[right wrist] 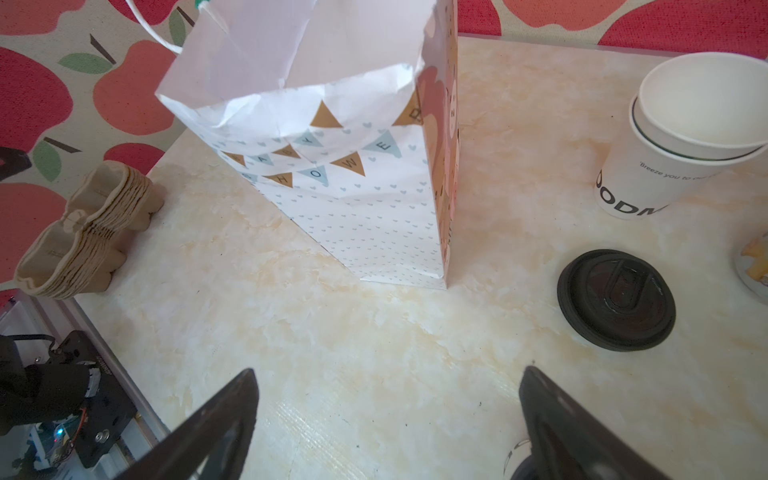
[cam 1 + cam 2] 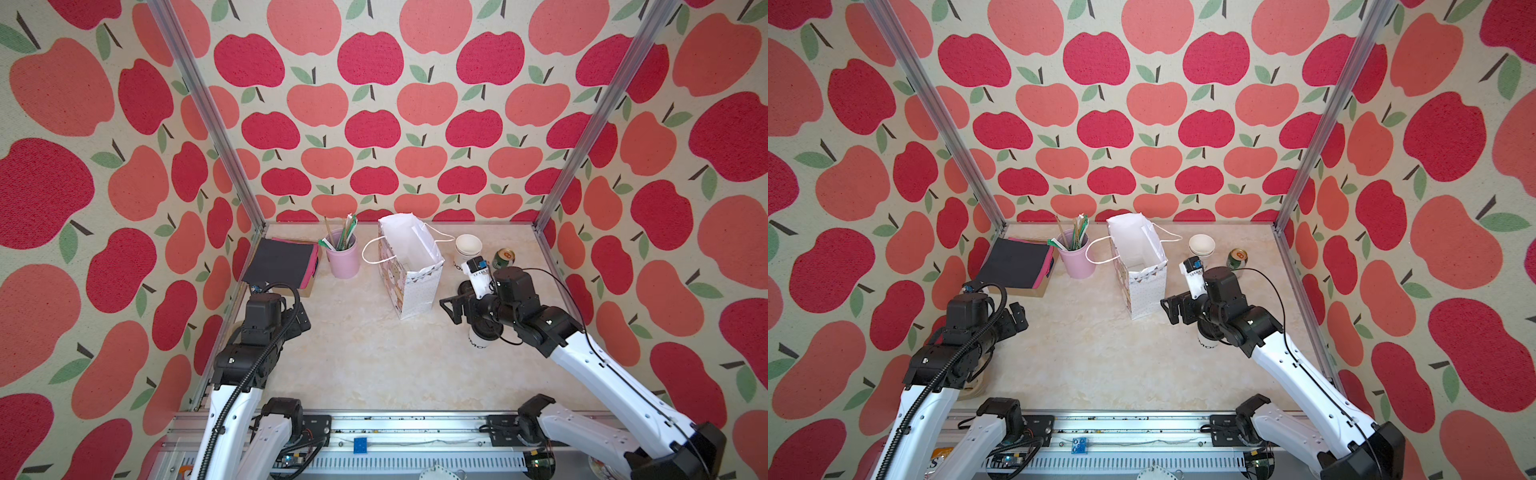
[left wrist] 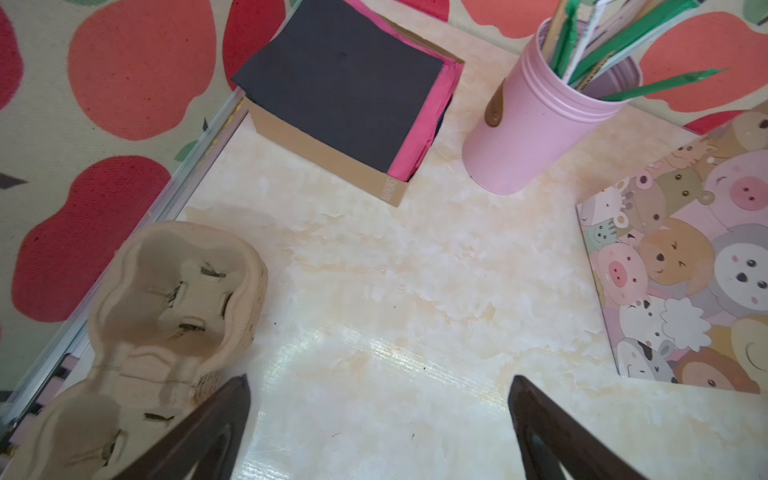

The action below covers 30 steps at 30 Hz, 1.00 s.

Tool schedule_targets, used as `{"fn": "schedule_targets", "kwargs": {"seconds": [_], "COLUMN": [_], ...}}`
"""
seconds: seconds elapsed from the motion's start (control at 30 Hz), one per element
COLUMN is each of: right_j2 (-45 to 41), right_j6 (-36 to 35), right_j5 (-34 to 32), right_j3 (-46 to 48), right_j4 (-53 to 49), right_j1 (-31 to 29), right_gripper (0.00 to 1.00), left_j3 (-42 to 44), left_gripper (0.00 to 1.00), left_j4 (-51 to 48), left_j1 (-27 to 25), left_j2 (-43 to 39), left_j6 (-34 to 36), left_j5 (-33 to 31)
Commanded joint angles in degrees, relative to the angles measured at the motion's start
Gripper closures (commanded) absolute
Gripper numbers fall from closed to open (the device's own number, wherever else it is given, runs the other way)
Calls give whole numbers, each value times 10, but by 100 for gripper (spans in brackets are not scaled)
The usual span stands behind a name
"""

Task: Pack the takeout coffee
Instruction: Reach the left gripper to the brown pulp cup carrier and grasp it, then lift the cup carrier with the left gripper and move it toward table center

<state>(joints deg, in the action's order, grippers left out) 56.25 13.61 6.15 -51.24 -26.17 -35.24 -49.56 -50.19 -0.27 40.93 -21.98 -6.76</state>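
White, black-lidded paper cup (image 2: 481, 341) sits ungrasped by your spread right end effector (image 1: 388, 374) (left end effector (image 3: 378, 378) spread too); straddle it next.

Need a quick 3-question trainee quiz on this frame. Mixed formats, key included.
1. True or false: the gift bag lies on its side.
2. What fills the pink cup? A) straws and sticks B) napkins C) black lids
3. Fill in: the takeout coffee stands beneath the robot's ___ arm.

Key:
1. False. It stands upright with its mouth open.
2. A.
3. The right arm.
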Motion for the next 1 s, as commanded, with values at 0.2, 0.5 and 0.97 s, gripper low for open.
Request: {"fn": "schedule_targets", "kwargs": {"seconds": [0.2,0.5,0.97], "right_j2": [-72,-99,-100], "right_j6": [-14,-31,-49], "right_j5": [-8,-30,-34], "right_j3": [42,71,82], "right_j4": [10,10,8], "right_j1": [-3,-1,7], "right_gripper": [1,1,1], "left_j3": [-19,-87,-95], "left_gripper": [5,11,35], "left_j4": [35,-8,9], "left_j1": [184,182,147], "left_j2": [154,332,460], "left_j6": [-7,-9,30], "left_j5": [139,-13,-64]}}
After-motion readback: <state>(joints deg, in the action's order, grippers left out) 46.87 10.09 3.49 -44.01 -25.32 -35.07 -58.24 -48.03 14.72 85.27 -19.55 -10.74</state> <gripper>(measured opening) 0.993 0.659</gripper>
